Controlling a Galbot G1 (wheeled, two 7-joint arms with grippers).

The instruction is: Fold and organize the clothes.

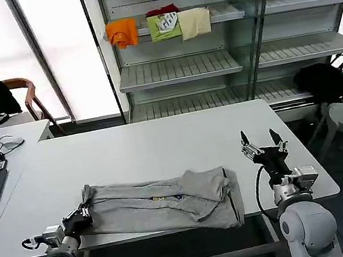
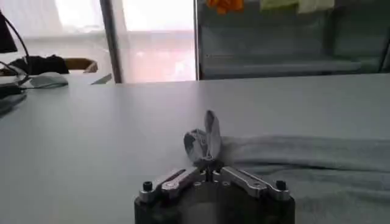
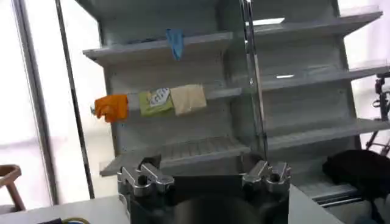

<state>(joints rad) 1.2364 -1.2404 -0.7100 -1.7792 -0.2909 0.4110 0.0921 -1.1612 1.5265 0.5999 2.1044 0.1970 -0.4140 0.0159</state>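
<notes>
Table: white and long, with the grey shirt lying along its near edge, between the two arms.
Shirt: folded lengthwise into a rumpled band, a scrap of coloured print showing at its middle; I'd judge the folding roughly half done, since it is not yet gathered into a compact square and has not been put away anywhere (the shelves behind hold small orange, green and cream cloths).
Left gripper: down at the shirt's left end, fingers pinched together on a bunched corner of the cloth.
Right gripper: raised off the table just beside the shirt's right end, fingers spread apart and holding nothing.
What is left: by my reckoning, at least one crosswise fold, then smoothing and setting the shirt in place.
Head view: gives the whole shirt and both arms at once.
Left wrist view: shows the nipped cloth standing up as a small loop between the closed tips (too fine to make out from the head).
Right wrist view: looks over the gripper body towards the shelves.
</notes>
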